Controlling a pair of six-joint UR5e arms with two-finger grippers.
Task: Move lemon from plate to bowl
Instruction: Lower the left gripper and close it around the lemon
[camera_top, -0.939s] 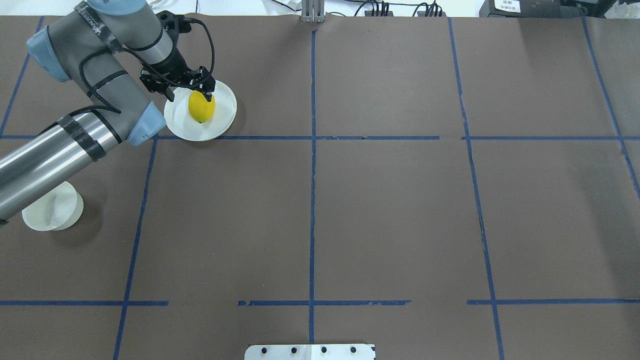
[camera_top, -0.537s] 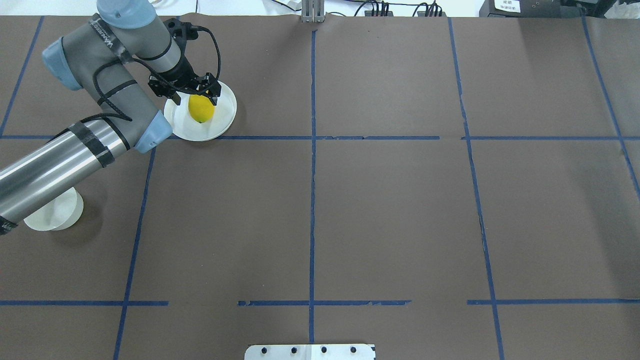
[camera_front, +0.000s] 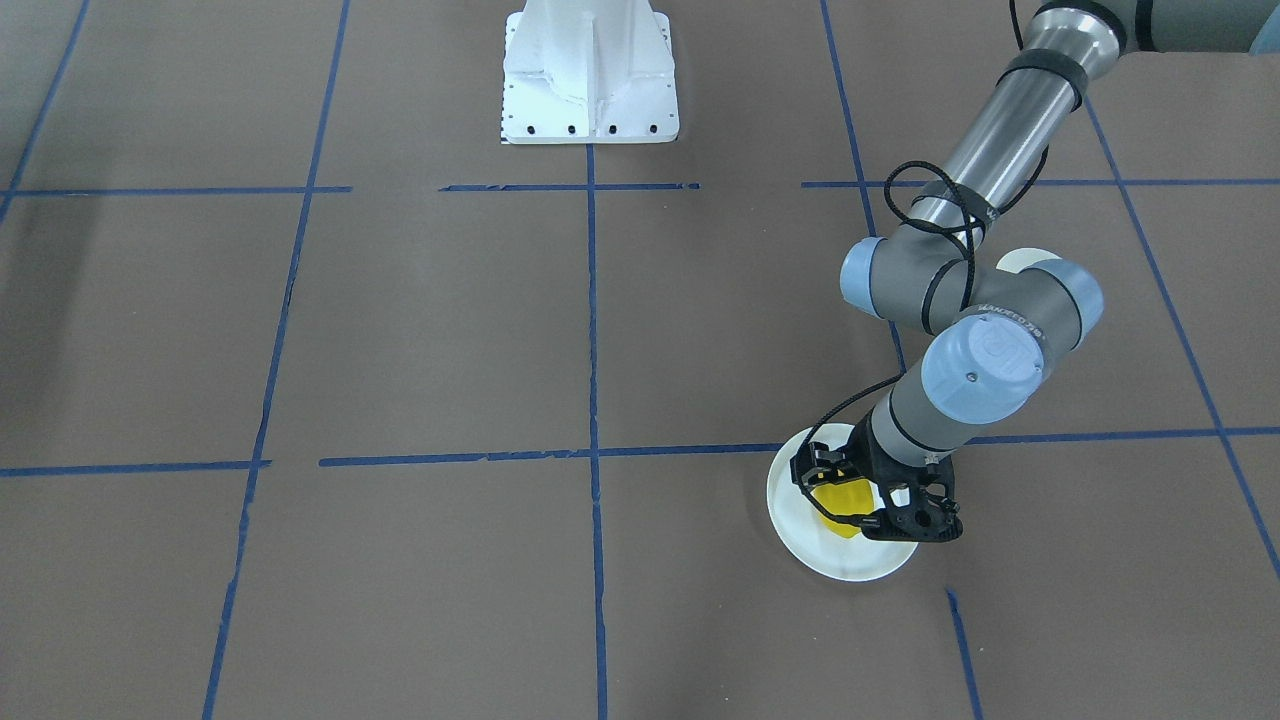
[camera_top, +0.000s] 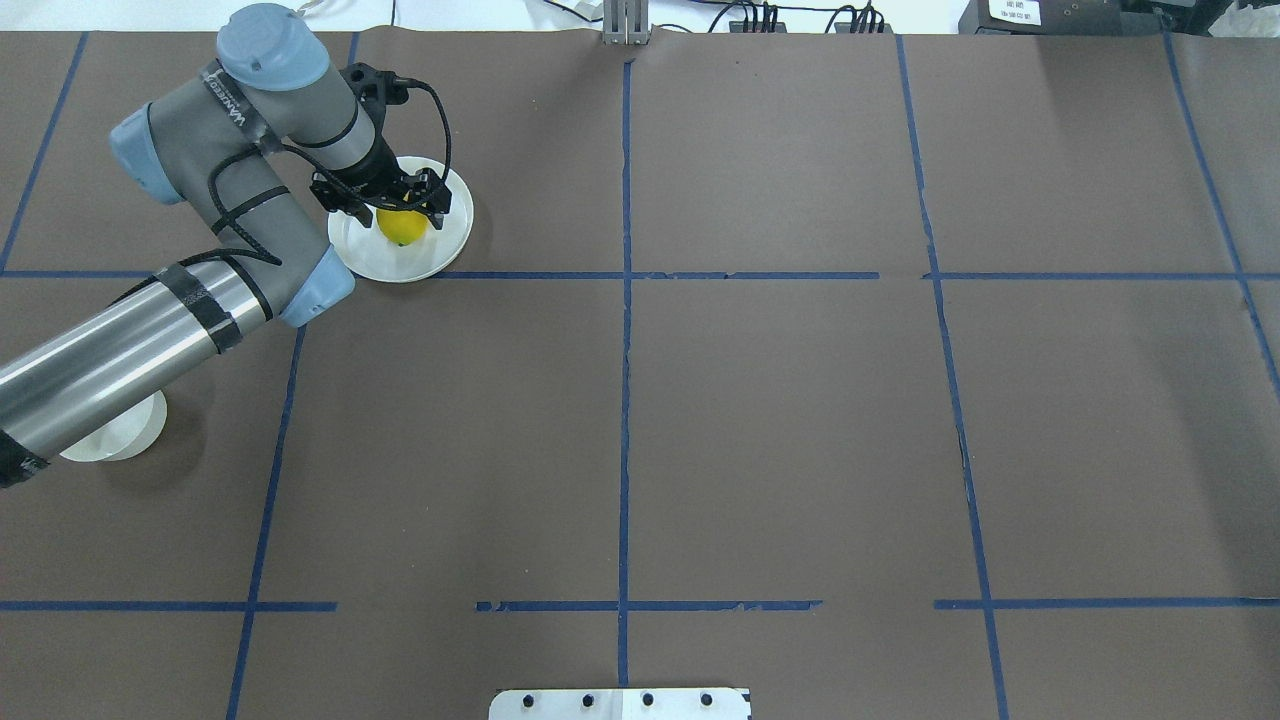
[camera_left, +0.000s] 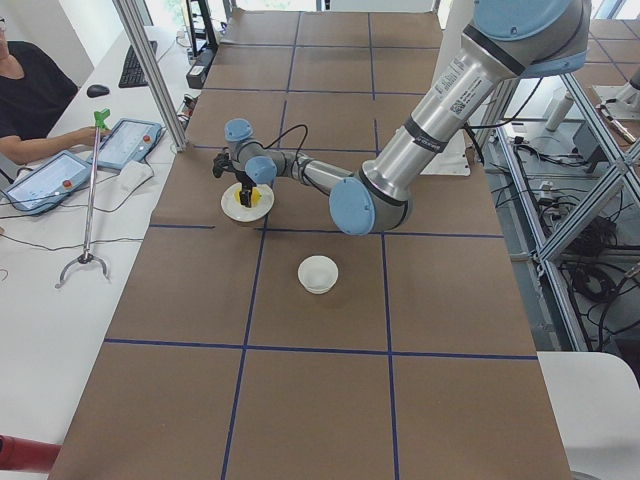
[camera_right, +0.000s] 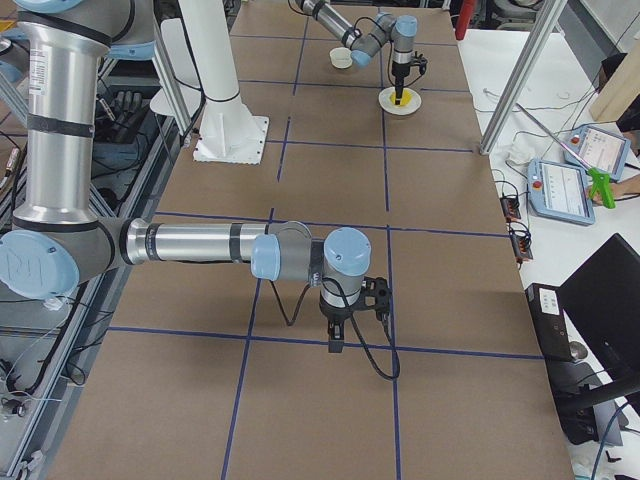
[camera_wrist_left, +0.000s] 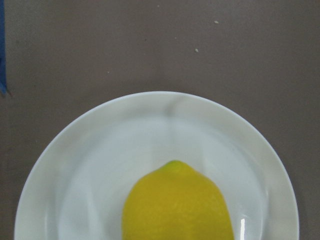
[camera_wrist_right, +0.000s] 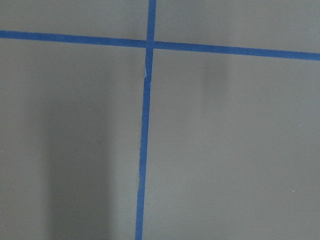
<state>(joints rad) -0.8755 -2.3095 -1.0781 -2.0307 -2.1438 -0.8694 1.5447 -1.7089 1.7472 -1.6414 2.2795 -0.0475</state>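
The yellow lemon lies on the white plate at the far left of the table. My left gripper is open and low over the plate, with a finger on each side of the lemon. The front-facing view shows the same: gripper, lemon, plate. The left wrist view shows the lemon on the plate, with no fingers in it. The off-white bowl stands nearer my base and is partly hidden by the left arm. My right gripper shows only in the exterior right view, so I cannot tell its state.
The brown table cover is marked with a grid of blue tape. My white base mount is at the table's near edge. An operator and tablets are at a side desk beyond the plate.
My left arm has lowered and the gripper has come down around the lemon. The lemon, plate and bowl have not moved.
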